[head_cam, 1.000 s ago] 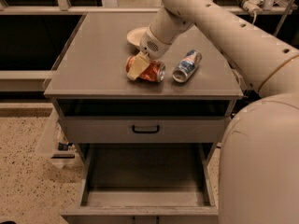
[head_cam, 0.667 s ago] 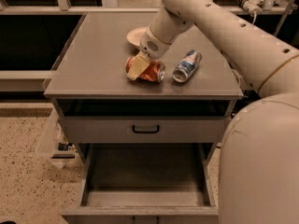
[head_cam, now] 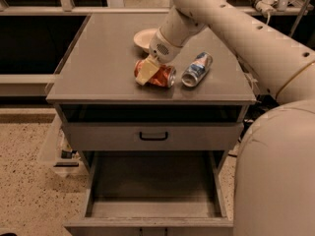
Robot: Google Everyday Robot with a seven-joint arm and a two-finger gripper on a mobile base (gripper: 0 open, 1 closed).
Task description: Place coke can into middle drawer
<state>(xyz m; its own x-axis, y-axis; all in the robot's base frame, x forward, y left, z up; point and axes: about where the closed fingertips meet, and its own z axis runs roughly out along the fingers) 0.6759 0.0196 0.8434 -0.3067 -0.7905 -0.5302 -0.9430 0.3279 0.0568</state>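
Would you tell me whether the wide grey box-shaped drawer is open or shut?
Open: the grey drawer is pulled out, flat floor showing. The gripper is at the dented red-orange can on the cabinet top.

site: office or lab room | evidence: grey drawer cabinet (head_cam: 108, 58), speckled hard floor (head_cam: 24, 181) | my gripper (head_cam: 147, 73): at coke can (head_cam: 165, 76) on cabinet top

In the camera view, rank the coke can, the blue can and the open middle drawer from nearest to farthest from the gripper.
Gripper: on the cabinet top.
1. Coke can, right at the gripper.
2. Blue can, beside it on the top.
3. Middle drawer, open below.
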